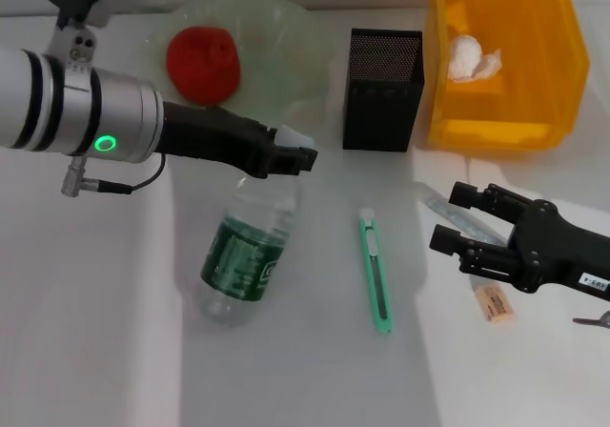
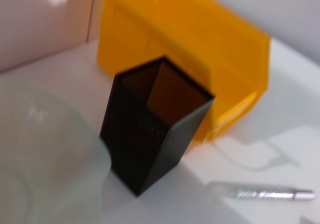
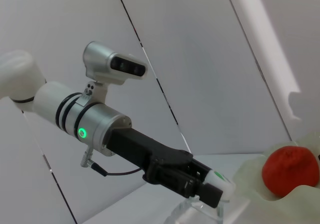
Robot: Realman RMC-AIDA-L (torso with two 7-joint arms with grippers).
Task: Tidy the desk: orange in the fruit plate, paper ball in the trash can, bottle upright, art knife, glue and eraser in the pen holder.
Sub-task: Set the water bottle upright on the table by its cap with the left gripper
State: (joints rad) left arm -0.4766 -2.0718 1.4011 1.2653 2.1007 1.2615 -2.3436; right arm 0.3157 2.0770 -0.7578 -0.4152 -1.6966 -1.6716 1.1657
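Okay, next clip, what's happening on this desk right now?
The left gripper is at the neck of the bottle. The right gripper hovers open over the glue tube, beside the eraser. The orange already sits in the fruit plate and the paper ball in the trash can. The art knife lies on the desk; the pen holder looks empty.

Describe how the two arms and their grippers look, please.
The left arm has a white and silver cylindrical wrist with black rings, a green glowing ring light, and a thin black cable hanging below it. Its left gripper is black with black fingertips. A silver camera sits on that wrist. The right gripper is black and angular, with a small white label.
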